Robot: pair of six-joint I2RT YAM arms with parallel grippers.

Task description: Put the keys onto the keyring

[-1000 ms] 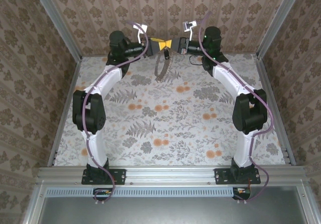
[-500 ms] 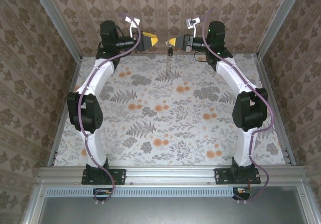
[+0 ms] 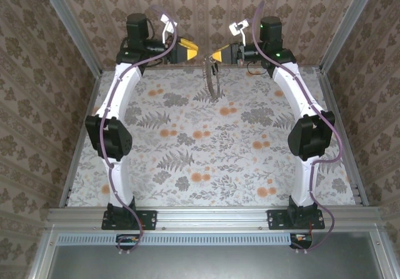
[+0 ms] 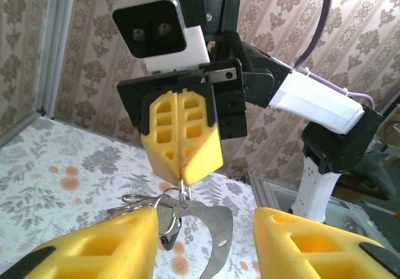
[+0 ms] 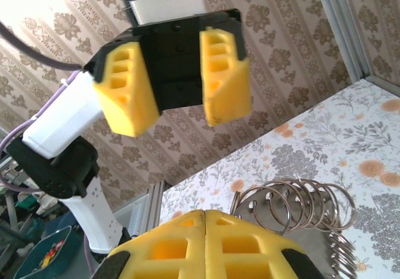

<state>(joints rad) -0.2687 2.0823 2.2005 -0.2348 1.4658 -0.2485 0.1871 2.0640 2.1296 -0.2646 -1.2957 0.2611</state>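
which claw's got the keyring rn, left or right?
The right claw, pinched shut on the keyring, which dangles from its tips. The left claw faces it with jaws apart and nothing between them.

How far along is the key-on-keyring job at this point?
Done: the right gripper is shut on the top of the keyring, which hangs clear of the table. In hand: the left gripper is open and empty, facing it. A dark piece, probably the key, hangs among the split rings; whether it is threaded on cannot be told. Left: confirming that.
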